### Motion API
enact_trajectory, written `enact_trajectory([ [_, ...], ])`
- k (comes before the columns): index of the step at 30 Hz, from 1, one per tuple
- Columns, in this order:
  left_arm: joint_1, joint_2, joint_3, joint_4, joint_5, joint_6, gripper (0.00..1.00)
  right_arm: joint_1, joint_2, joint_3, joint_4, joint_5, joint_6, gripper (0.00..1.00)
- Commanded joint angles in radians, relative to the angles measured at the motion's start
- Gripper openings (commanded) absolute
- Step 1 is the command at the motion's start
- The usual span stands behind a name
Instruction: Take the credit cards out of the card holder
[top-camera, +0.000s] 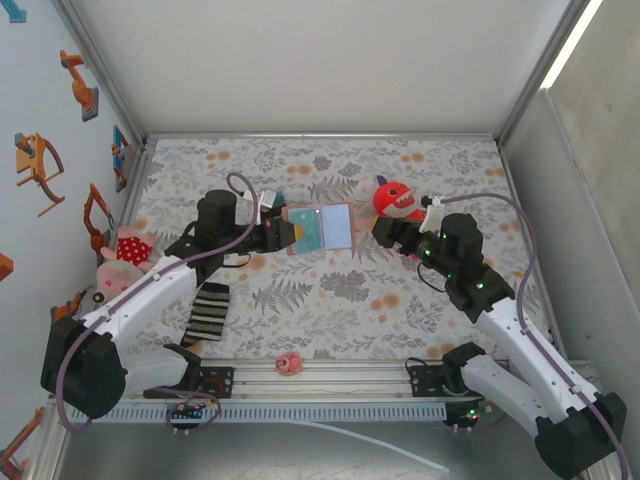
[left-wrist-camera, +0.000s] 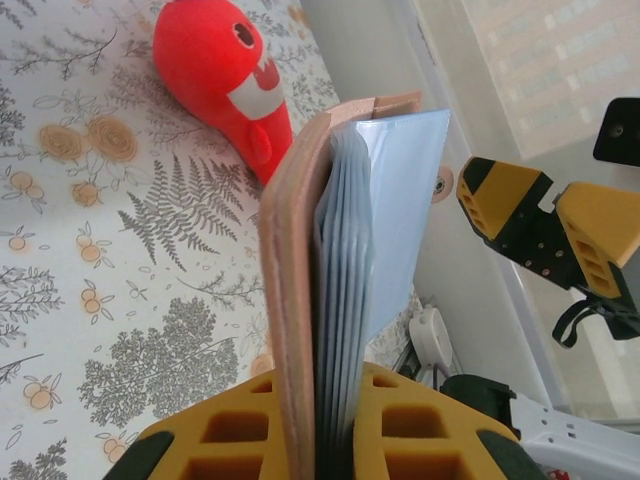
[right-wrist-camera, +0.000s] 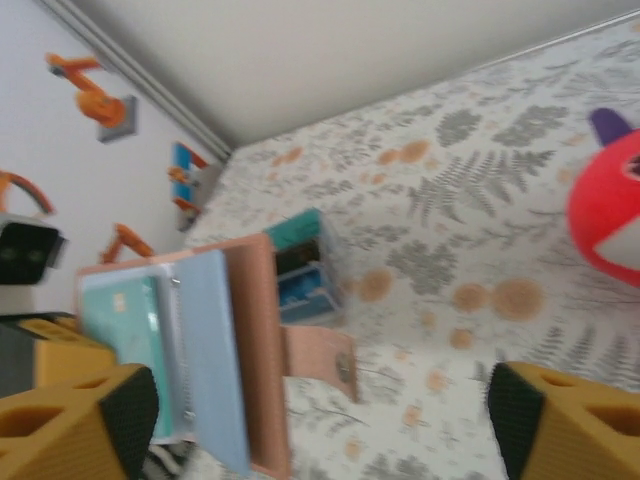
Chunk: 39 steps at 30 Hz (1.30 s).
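The card holder (top-camera: 320, 228) hangs open above the middle of the table, tan outside, with one teal and one blue inner page. My left gripper (top-camera: 288, 236) is shut on its left edge. In the left wrist view the yellow fingers (left-wrist-camera: 420, 430) pinch the tan cover and the stack of blue sleeves of the card holder (left-wrist-camera: 300, 260). A teal card face (right-wrist-camera: 120, 335) shows inside a clear sleeve. My right gripper (top-camera: 383, 232) stands open just right of the holder, not touching it. In the right wrist view the card holder (right-wrist-camera: 215, 360) and its snap tab (right-wrist-camera: 320, 360) sit near the left finger (right-wrist-camera: 70, 430).
A red plush toy (top-camera: 397, 200) lies behind my right gripper. A teal-black-blue striped block (right-wrist-camera: 305, 265) sits on the floral cloth behind the holder. A striped sock (top-camera: 208, 312), a pink-and-white plush (top-camera: 125, 255) at the left wall and a small pink figure (top-camera: 289, 362) lie nearer.
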Motion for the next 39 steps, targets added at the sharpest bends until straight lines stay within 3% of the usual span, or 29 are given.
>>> enact_trajectory([
  [1,-0.022,0.019,-0.029,0.013,-0.003,-0.016,0.06,-0.001,0.000,0.037,-0.149,0.104,-0.040,0.99],
  [10,-0.081,0.067,-0.121,0.128,-0.055,-0.107,0.07,0.001,0.073,0.088,-0.246,0.188,-0.044,0.99],
  [31,-0.080,0.280,-0.161,0.323,-0.039,-0.206,0.07,0.009,0.154,0.150,-0.358,0.316,-0.030,0.99],
  [39,-0.080,0.338,-0.160,0.322,-0.026,-0.213,0.07,0.010,0.214,0.148,-0.323,0.271,-0.025,0.96],
])
